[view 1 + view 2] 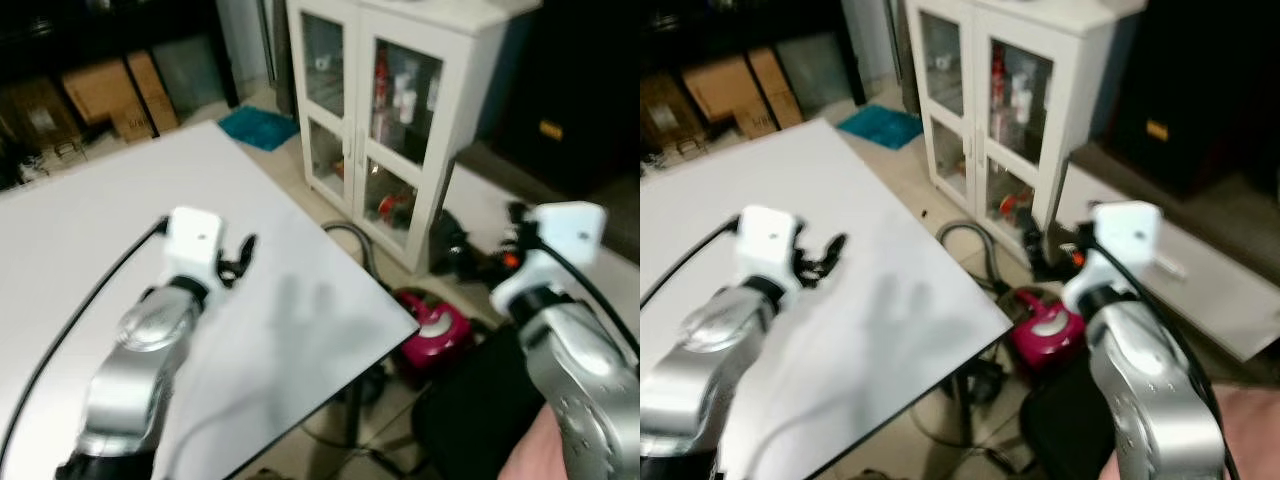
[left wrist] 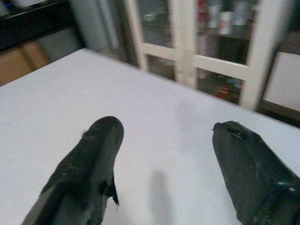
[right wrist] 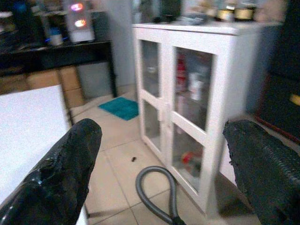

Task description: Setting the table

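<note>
Left wrist view: matte black left gripper spread over smooth white table.

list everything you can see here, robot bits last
table: 1, white, bare top in front of the robot
cabinet: 1, white with glass doors, beyond the table corner
vacuum cleaner: 1, magenta, on the floor by the table corner
hose: 1, grey, on the floor by the cabinet
mat: 1, teal, on the floor
cardboard boxes: several, brown, far side
left gripper: open, above the table
right gripper: open, off the table, toward the cabinet
</note>
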Tool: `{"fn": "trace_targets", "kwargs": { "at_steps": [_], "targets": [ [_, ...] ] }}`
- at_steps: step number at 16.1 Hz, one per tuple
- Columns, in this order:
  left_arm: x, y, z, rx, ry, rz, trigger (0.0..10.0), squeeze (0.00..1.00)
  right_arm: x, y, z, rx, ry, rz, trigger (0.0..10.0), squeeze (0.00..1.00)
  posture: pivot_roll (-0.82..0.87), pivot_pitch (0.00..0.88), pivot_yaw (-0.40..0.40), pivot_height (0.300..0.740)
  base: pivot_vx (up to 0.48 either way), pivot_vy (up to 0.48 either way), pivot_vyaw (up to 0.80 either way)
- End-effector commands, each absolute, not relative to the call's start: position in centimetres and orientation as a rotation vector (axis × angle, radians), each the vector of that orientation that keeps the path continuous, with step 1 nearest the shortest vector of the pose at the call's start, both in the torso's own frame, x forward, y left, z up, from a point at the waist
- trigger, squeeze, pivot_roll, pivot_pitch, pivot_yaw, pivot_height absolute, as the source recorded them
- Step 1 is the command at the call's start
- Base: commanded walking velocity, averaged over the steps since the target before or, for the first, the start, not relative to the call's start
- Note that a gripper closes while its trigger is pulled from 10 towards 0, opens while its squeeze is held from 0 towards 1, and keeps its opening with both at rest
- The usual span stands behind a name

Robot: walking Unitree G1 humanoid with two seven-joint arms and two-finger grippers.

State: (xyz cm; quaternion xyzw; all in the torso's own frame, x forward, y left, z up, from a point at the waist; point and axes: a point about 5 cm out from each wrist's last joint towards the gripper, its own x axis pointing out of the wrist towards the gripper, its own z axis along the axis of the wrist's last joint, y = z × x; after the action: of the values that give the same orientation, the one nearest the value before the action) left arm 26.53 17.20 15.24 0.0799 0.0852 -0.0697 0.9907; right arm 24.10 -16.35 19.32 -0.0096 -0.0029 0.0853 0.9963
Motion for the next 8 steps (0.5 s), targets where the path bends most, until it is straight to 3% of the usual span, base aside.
{"fn": "trace_targets", "kwargs": {
  "at_steps": [1, 3, 8],
  "targets": [
    [26.2, 18.0, 16.2, 0.176, 0.141, -0.093, 10.0, 1.0, 24.4, -16.4, 19.0, -0.03, 0.006, 0.179, 10.0, 1.0, 0.07, 0.0, 0.017, 0.74, 0.0, 0.0, 0.0],
    [26.4, 17.8, 17.3, 0.181, 0.095, -0.106, 10.0, 1.0, 24.5, -17.5, 18.4, 0.075, 0.023, 0.059, 10.0, 1.0, 0.06, 0.0, 0.04, 0.74, 0.0, 0.0, 0.0],
    [27.2, 14.8, 17.5, 0.167, 0.041, -0.211, 10.0, 1.0, 23.0, -17.4, 18.2, 0.023, 0.031, 0.055, 10.0, 1.0, -0.01, 0.0, 0.109, 0.74, 0.0, 0.0, 0.8]
  ]
}}
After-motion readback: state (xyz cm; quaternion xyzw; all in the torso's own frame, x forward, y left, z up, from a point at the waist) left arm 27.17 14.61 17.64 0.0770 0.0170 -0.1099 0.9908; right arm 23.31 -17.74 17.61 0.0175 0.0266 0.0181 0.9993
